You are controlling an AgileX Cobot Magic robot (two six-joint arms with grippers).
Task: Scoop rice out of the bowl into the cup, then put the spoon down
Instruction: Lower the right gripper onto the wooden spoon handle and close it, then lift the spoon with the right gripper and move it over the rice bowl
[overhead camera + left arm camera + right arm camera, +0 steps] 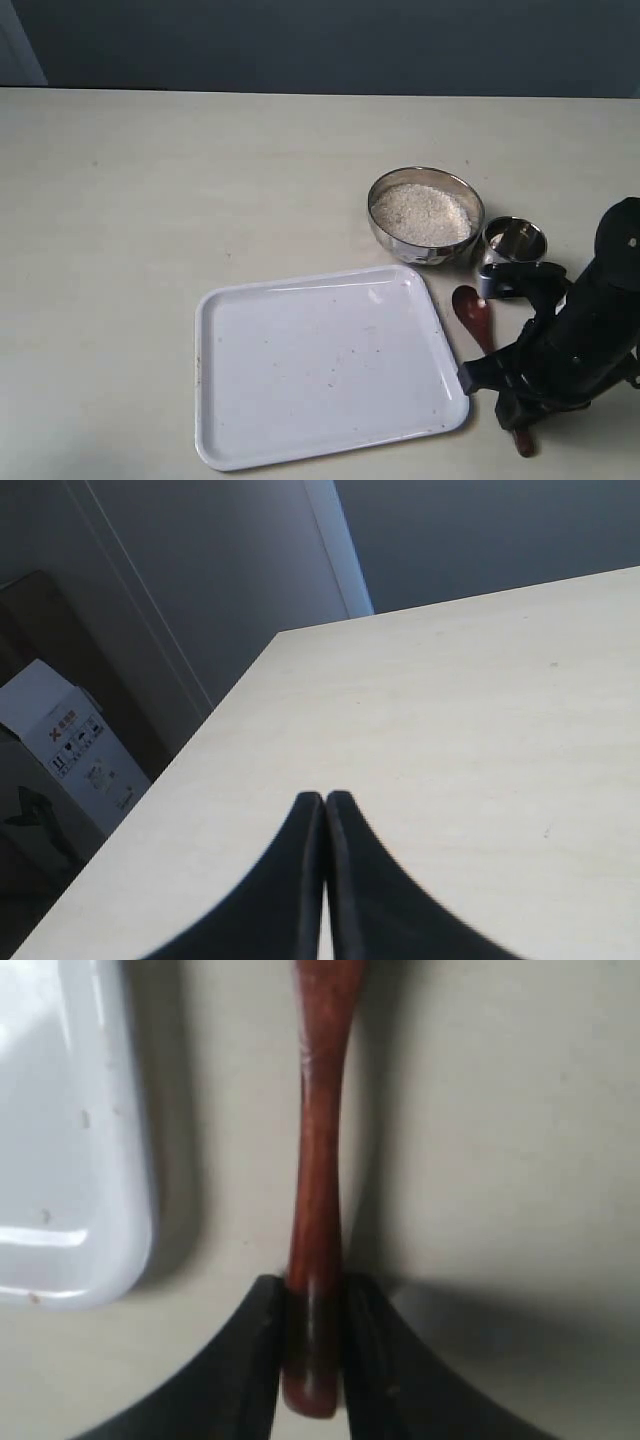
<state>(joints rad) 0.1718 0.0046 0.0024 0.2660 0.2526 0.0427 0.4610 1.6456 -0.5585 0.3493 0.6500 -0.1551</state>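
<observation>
The steel bowl (427,216) holds white rice (421,213) at the table's right middle. Just right of it stands the small steel cup (515,240). The dark red wooden spoon (473,313) lies on the table in front of the cup, head toward the cup. In the right wrist view my right gripper (312,1300) is shut on the end of the spoon (317,1160) handle, low at the table. The right arm hides most of the handle in the exterior view. My left gripper (325,802) is shut and empty over bare table, away from everything.
A white rectangular tray (300,420) lies left of the spoon, its corner (80,1210) close beside the handle. The table's left edge (170,790) and a cardboard box (70,745) on the floor show in the left wrist view.
</observation>
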